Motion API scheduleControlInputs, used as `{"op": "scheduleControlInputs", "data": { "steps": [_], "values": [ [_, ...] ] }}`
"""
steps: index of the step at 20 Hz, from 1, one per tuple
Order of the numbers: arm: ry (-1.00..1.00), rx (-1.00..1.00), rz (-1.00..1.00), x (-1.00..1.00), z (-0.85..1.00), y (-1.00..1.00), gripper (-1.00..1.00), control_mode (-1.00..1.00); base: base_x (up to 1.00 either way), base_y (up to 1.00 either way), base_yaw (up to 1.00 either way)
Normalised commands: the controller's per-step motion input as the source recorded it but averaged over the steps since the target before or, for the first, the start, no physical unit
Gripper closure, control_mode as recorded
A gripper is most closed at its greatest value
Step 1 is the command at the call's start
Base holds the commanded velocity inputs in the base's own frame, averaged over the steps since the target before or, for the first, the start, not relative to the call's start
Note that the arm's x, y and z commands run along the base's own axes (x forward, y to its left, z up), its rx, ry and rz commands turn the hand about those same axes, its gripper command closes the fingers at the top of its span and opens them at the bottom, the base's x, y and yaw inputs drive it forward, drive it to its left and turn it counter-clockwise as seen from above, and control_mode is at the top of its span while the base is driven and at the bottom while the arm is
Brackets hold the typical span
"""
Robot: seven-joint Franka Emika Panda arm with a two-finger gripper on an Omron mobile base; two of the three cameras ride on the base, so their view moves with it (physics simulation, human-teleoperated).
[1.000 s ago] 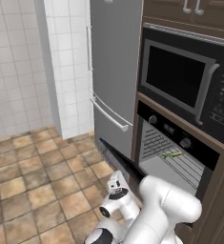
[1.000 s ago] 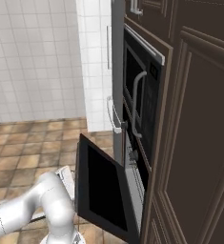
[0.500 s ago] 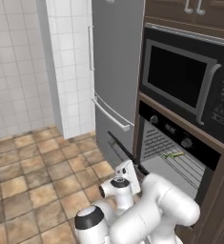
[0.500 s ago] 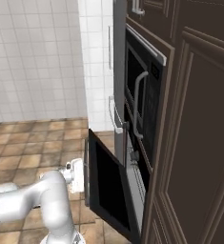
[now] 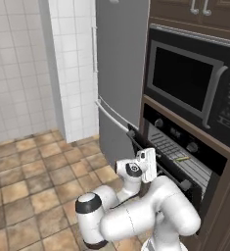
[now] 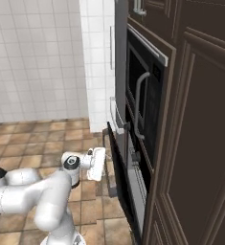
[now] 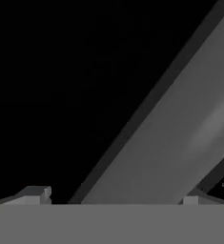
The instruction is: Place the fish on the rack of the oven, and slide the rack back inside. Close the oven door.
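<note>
Tiled kitchen floor (image 5: 33,166); the oven door (image 6: 115,165) stands nearly shut, the gripper (image 6: 104,163) against its outside, jaws spread wide, holding nothing

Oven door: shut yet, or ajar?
Ajar. The oven door tilts nearly upright, with a gap through which the rack and fish show.

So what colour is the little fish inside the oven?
Greenish-yellow. The fish shows best in the left base view, lying on the grey rack.
</note>
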Motion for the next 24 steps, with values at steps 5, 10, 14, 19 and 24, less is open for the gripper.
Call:
{"op": "scheduleControlInputs", "data": {
  "steps": [5,10,14,19,24],
  "values": [
    [0.00,-0.01,-0.37,0.23,0.21,-1.00,-1.00,-1.00,0.00,0.00,0.00],
    [0.00,0.00,-0.40,0.24,0.06,-1.00,-1.00,-1.00,0.00,0.00,0.00],
    [0.00,0.00,-0.41,0.24,0.01,-1.00,-1.00,-1.00,0.00,0.00,0.00],
    [0.00,0.00,-0.44,0.12,0.00,-1.00,-1.00,-1.00,0.00,0.00,0.00],
    [0.00,0.03,-0.30,-0.02,-0.03,-0.52,-1.00,-1.00,0.00,0.00,0.00]
  ]
}}
